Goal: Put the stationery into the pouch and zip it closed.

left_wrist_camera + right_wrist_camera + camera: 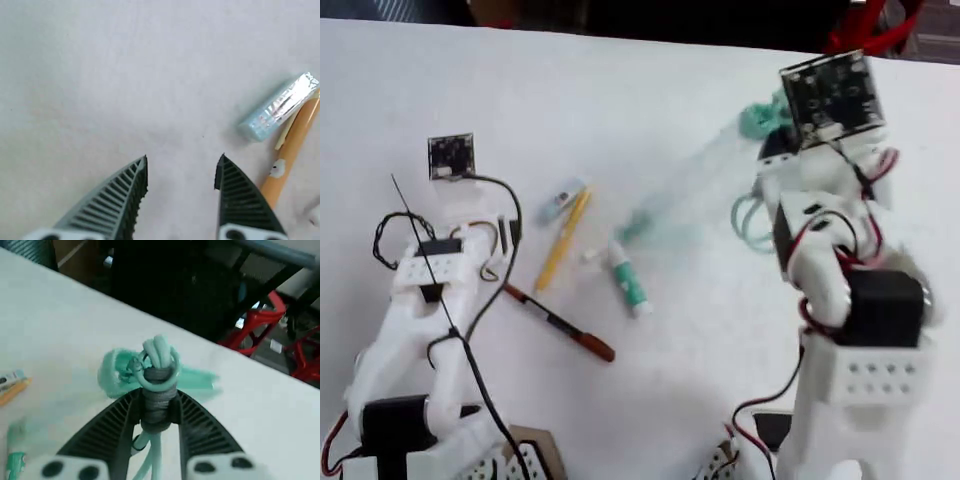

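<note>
Right jaws pinch the looped cord (159, 364) of the teal pouch (115, 371), toward the desk's (620, 90) far right; left jaws hang spread at left (eraser (277, 107) and yellow pen (292, 145) near, to their right).

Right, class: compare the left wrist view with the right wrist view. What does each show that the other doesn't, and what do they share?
Left wrist view, not the right: the left gripper, open above the tabletop. Right wrist view, not the left: the right gripper shut on the cord of the teal pouch, plus a green-and-white tube. Shared: the blue packet, the yellow pen beside it, and the white table.
</note>
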Tool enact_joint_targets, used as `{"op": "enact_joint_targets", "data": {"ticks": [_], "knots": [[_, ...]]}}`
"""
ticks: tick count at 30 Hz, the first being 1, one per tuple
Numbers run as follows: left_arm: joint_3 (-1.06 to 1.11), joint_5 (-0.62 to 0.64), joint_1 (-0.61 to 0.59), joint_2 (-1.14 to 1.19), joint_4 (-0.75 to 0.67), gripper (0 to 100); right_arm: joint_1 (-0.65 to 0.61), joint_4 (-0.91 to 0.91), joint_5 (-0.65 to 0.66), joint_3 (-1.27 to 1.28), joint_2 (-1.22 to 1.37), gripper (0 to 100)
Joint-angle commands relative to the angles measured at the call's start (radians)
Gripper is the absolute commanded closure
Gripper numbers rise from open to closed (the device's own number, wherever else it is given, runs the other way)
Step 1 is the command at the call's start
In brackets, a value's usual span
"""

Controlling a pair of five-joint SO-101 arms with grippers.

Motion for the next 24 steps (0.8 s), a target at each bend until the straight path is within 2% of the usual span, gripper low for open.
{"op": "enact_joint_targets", "data": {"ticks": [1, 9, 15, 17, 22, 24], "knots": [[-0.011, -0.008, -0.001, -0.012, 0.014, 77, -0.004, 0.015, -0.009, -0.181, 0.019, 98.1], [-0.035, -0.035, 0.021, -0.012, 0.069, 76, -0.004, 0.159, -0.006, -0.417, 0.096, 98.1], [-0.032, -0.083, 0.051, -0.012, 0.071, 76, -0.004, 0.176, -0.006, -0.422, 0.108, 98.1], [-0.037, -0.098, 0.084, -0.030, 0.109, 76, -0.004, 0.171, -0.008, -0.396, 0.108, 98.1], [-0.031, -0.092, 0.156, -0.262, 0.241, 76, -0.004, 0.114, -0.009, -0.313, 0.108, 98.1], [-0.031, -0.049, 0.205, -0.395, 0.310, 76, -0.004, 0.096, -0.009, -0.276, 0.108, 98.1]]}}
